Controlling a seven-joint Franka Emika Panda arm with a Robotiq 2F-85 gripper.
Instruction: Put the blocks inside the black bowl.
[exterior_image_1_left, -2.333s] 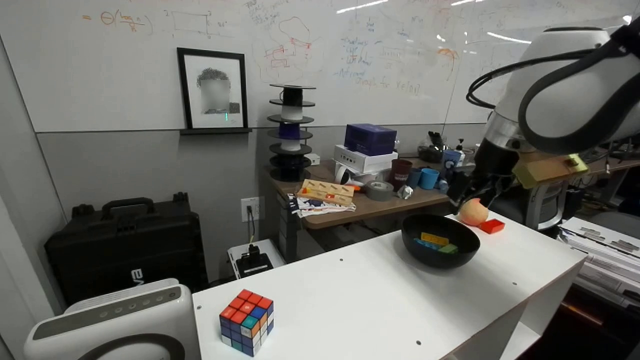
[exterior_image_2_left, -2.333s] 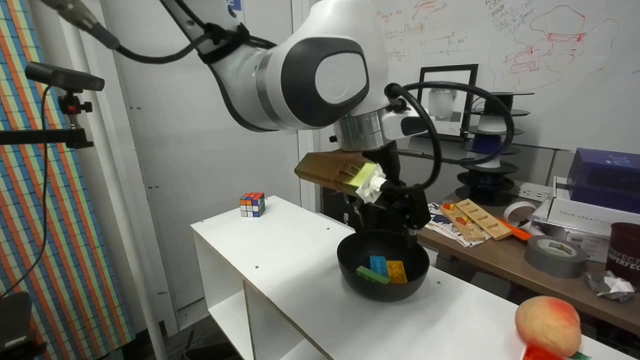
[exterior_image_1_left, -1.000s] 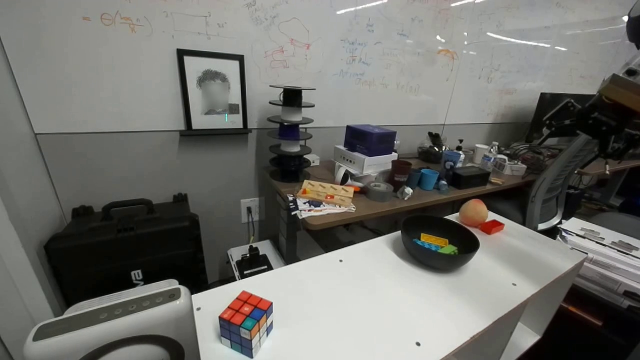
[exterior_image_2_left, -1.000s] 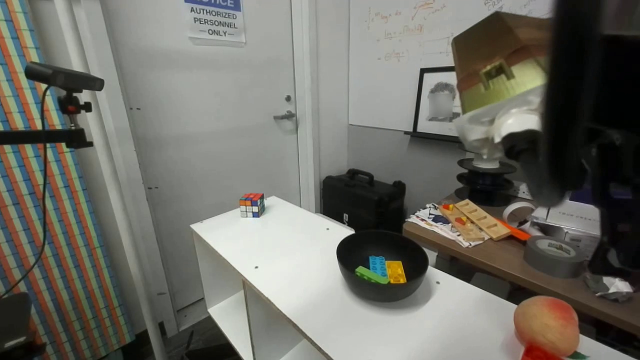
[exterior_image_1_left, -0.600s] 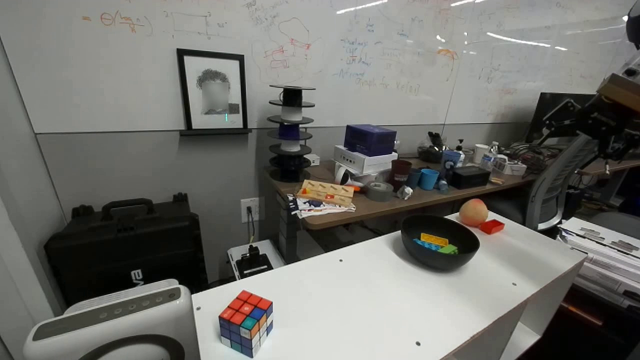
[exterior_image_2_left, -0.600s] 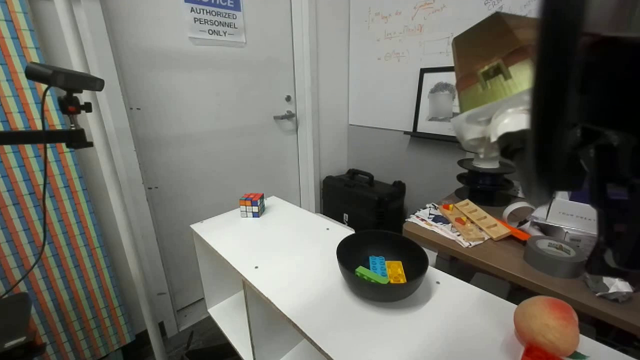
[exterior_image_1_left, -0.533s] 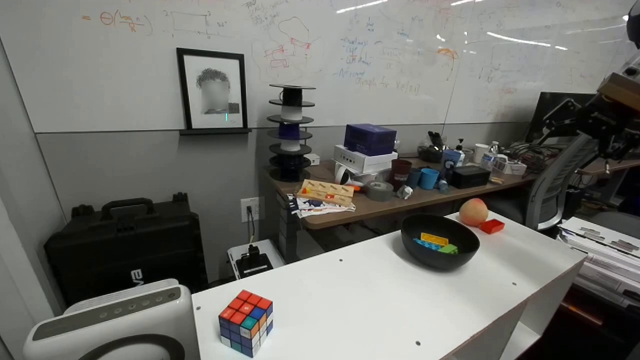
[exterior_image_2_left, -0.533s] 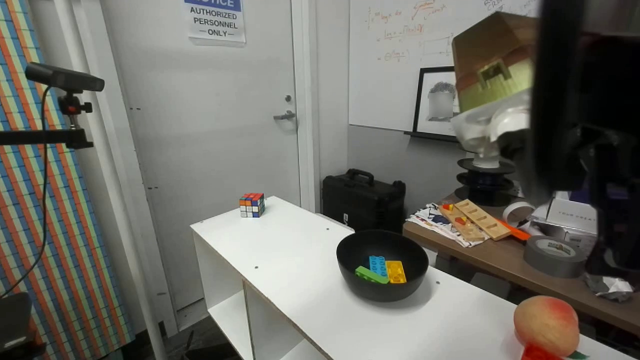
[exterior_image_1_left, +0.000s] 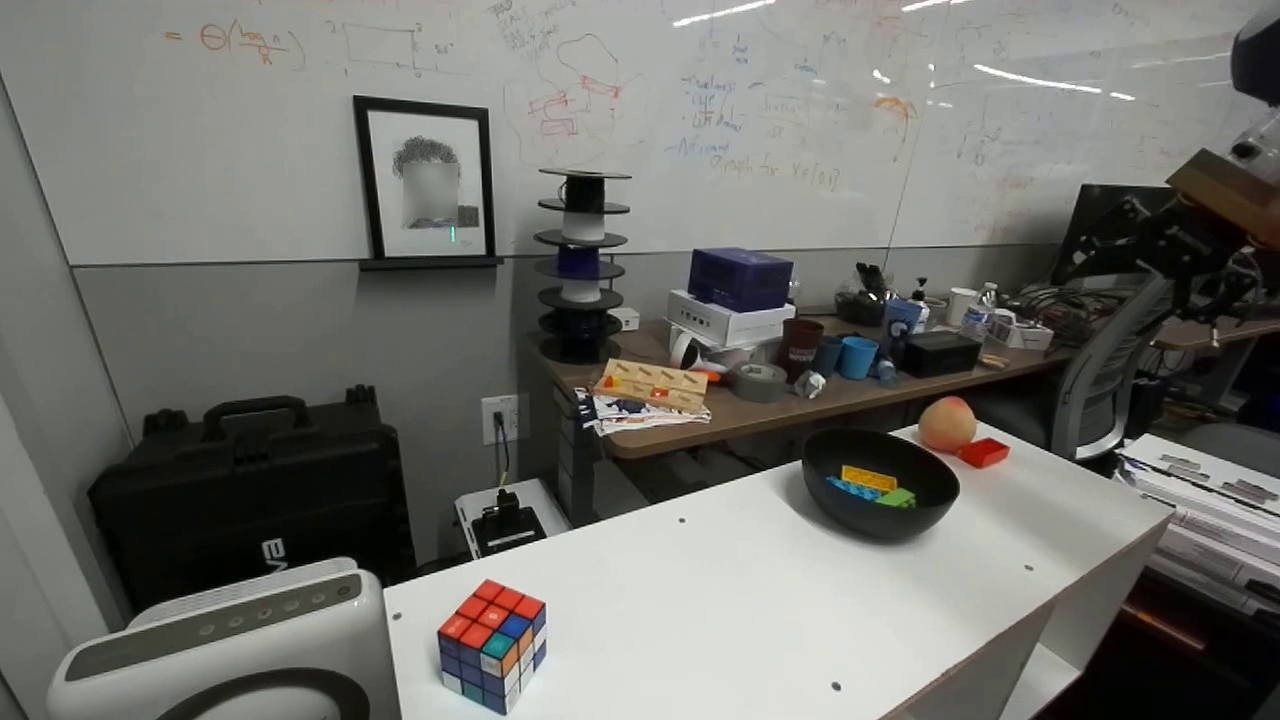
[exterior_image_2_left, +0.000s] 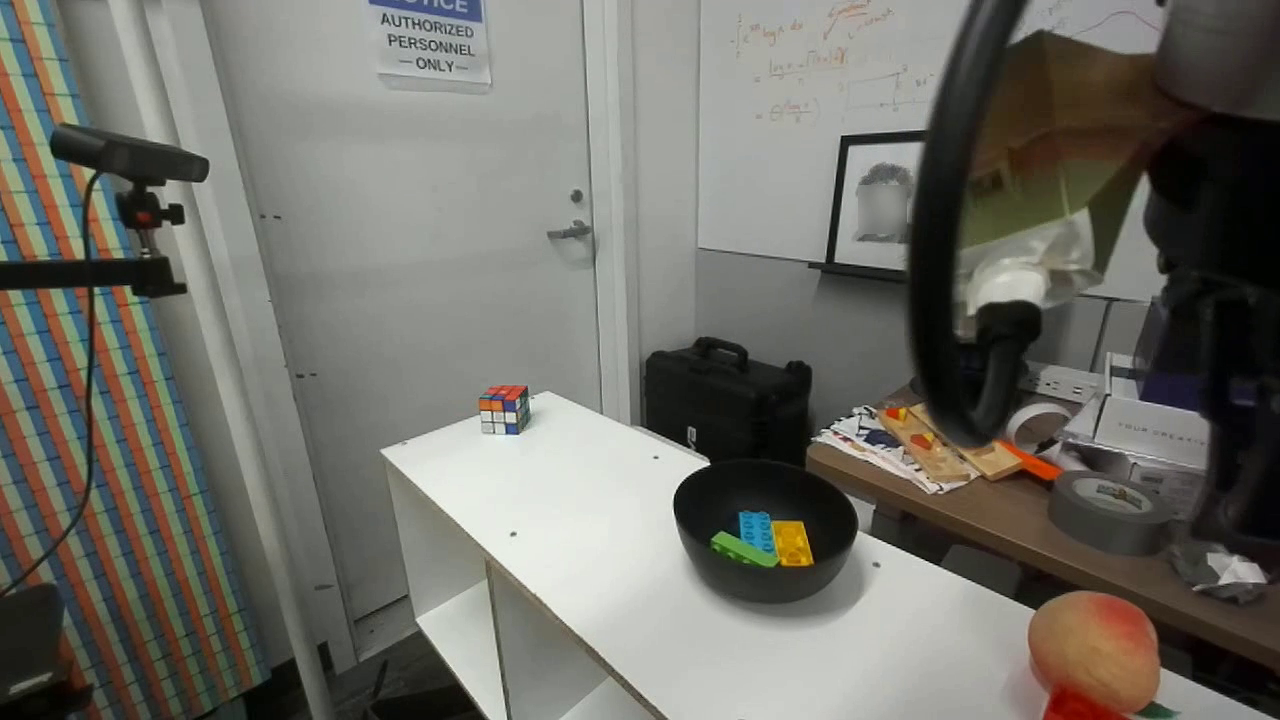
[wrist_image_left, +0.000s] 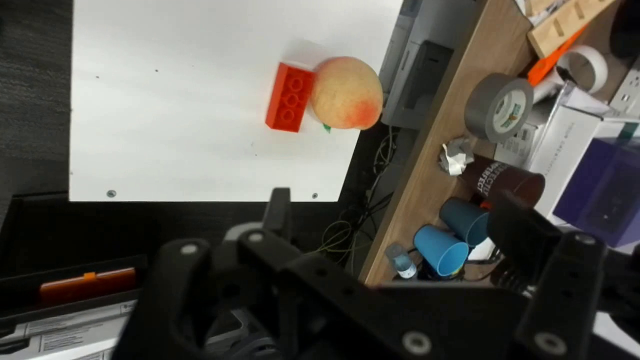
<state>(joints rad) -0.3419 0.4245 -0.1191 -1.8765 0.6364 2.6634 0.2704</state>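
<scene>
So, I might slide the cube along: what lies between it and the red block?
The bowl, with three blocks in it, stands between them in both exterior views.

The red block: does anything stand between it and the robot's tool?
Nothing visible stands between the tool and the red block. The peach sits right beside the block, touching or nearly, and might get nudged.

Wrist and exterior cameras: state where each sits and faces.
Wrist view: overhead, facing down at red block and peach; open gripper along bottom.
In an exterior view: at the peach end, toward the door; arm, right.
In an exterior view: at the Rubik's cube end, toward the black bowl; gripper far right.
Both exterior views share black bowl and Rubik's cube.
</scene>
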